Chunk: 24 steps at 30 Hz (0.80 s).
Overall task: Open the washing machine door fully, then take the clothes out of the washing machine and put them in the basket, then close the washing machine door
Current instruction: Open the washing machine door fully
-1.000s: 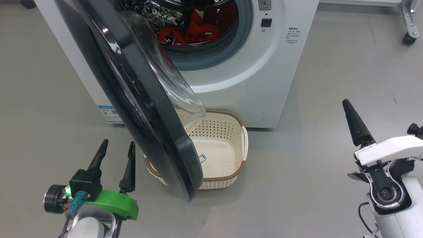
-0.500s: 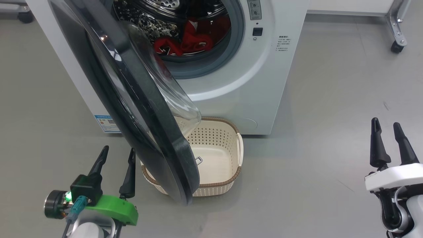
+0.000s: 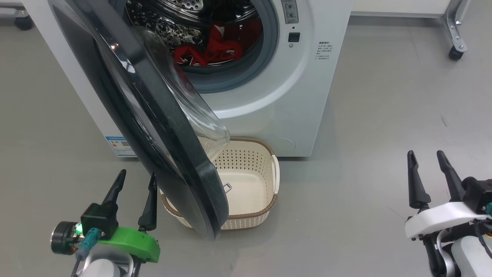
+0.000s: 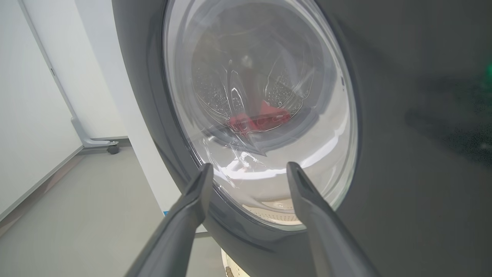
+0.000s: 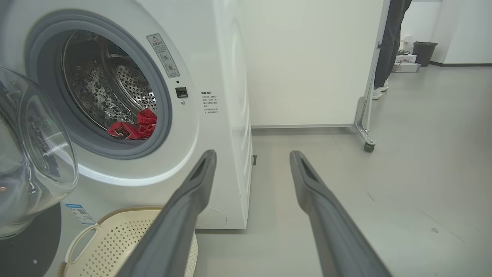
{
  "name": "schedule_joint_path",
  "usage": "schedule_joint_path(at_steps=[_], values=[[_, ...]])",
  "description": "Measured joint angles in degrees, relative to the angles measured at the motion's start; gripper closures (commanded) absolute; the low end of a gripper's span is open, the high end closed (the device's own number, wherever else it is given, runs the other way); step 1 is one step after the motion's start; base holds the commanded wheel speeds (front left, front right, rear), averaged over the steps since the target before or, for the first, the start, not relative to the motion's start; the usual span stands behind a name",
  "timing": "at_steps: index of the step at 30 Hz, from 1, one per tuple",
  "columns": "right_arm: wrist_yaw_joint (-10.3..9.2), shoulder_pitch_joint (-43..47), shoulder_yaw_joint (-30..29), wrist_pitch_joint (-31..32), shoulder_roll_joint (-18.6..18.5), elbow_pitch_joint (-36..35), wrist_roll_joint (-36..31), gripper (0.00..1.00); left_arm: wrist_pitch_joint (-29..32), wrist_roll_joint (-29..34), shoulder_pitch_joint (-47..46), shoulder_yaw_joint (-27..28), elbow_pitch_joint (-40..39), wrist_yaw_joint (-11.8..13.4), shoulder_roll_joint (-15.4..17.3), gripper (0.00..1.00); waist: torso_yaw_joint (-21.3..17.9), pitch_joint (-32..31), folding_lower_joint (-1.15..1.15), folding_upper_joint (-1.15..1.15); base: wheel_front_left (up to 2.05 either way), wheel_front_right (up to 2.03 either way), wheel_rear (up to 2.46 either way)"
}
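Two empty pincers gape: right gripper (image 3: 425,154) just drawn back, left gripper (image 3: 138,174) beside the only half-open washing machine door (image 3: 161,115).

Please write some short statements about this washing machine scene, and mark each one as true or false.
1. The washing machine door is closed. False: it stands open, swung out above the basket.
2. Red clothes lie inside the washing machine. True.
3. The basket already holds red clothes. False: the part of its inside that shows holds no clothes.
4. The left tool and the right tool are open and hold nothing. True.
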Motion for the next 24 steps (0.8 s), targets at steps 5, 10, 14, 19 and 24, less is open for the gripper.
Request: schedule_joint_path(at_steps=[5,10,14,19,24], values=[[-1.33,1.8,1.3,0.0,2.1,0.0,-1.8,0.00,0.0,0.0,0.0,0.0,0.0,0.0,0.0,0.00,-0.2,0.1,0.00,0.00,0.00,0.00,0.00],[-1.80,2.7,1.9,0.0,3.2,0.0,-3.2,0.00,0.0,0.4,0.1,0.2,0.0,-0.1,0.0,0.00,-0.3,0.2,0.00,0.00,0.00,0.00,0.00],[-2.05,3.4,2.2,0.0,3.4,0.0,-4.6,0.00,0.0,0.4,0.1,0.4,0.0,-0.1,0.0,0.00,-0.4,0.2,0.00,0.00,0.00,0.00,0.00],[-2.69,4.4,2.2,0.0,4.4,0.0,-5.3,0.00,0.0,0.4,0.1,0.6,0.1,-0.1,0.0,0.00,-0.4,-0.2,0.00,0.00,0.00,0.00,0.00],[-3.07,5.1,1.7,0.0,5.2,-0.3,-5.7,0.00,0.0,0.4,0.4,0.6,0.1,-0.2,0.0,0.00,-0.6,-0.4,0.00,0.00,0.00,0.00,0.00]])
